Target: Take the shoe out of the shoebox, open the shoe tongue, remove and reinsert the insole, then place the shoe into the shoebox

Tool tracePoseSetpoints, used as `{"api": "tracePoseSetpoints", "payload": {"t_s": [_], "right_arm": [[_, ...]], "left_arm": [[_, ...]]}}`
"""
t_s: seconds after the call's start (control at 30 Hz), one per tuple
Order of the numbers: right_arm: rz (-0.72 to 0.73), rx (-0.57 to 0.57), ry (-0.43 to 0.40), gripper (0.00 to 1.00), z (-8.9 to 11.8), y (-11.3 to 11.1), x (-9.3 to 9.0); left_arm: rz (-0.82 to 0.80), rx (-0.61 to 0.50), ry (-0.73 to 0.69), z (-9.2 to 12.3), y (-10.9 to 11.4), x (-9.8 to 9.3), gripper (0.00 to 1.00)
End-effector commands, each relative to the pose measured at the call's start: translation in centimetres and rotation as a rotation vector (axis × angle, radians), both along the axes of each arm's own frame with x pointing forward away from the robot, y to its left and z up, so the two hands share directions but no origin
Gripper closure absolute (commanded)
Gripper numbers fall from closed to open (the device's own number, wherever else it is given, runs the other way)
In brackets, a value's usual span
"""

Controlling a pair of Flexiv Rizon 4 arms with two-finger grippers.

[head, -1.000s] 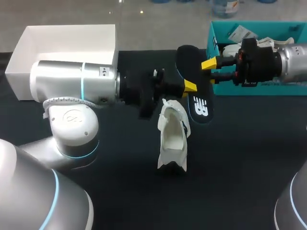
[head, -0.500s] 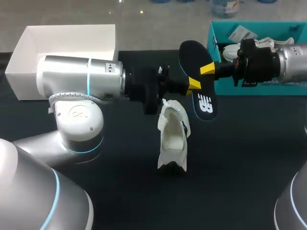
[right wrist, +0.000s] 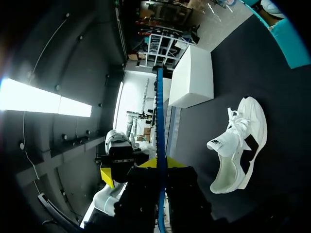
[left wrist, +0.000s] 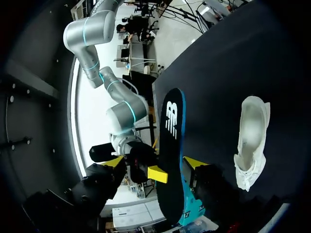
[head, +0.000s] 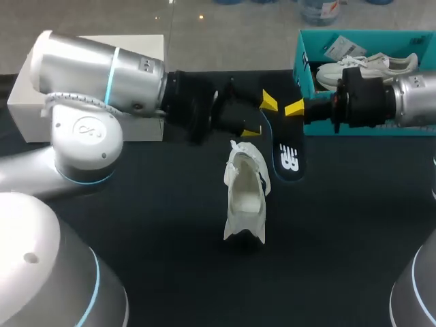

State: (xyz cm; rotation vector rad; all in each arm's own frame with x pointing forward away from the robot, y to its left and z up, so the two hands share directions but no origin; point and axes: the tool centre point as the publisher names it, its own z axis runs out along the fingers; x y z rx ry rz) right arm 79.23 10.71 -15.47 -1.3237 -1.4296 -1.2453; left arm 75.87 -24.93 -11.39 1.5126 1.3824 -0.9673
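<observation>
One arm holds the insole point(head: 287, 155): the right hand point(head: 294, 109) pinches its far end, the left hand point(head: 260, 116) spread beside it. Its long axis runs far-to-near; the white shoe point(head: 245, 194) lies on the worktop point(head: 340, 238) just near-left.

The bench point(head: 170, 225) has a flat, matte black top that takes up most of the head view and shows no seams or marks. Its far edge runs straight across. Beyond that edge lies a pale grey, glossy floor point(head: 231, 37), where a small spot of reflected light point(head: 201, 16) sits near the bench. In the right wrist view a bright oblong of light point(right wrist: 43, 99) hangs well apart from the bench. Whether it is a window or a lamp cannot be told.
</observation>
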Motion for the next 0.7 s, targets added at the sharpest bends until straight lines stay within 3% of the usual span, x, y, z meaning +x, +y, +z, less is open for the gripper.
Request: {"api": "tracePoseSetpoints", "payload": {"t_s": [0.03, 0.3, 0.43, 0.7], "right_arm": [[0.004, -0.013, 0.011, 1.00, -0.3, 0.4, 0.2], [0.012, -0.050, 0.031, 1.00, -1.1, 1.0, 0.4], [0.013, -0.048, 0.036, 1.00, -1.6, 1.2, 0.3], [0.001, -0.024, 0.017, 1.00, -2.7, 1.2, 0.2]], "left_arm": [[-0.002, 0.235, 0.027, 1.6, 1.5, 0.0, 0.00], [-0.015, 0.474, 0.116, 2.4, 1.8, -0.5, 0.00], [-0.025, 0.597, 0.096, 2.9, 1.7, -0.5, 0.00], [-0.027, 0.615, 0.097, 3.0, 1.8, -0.5, 0.00]]}}
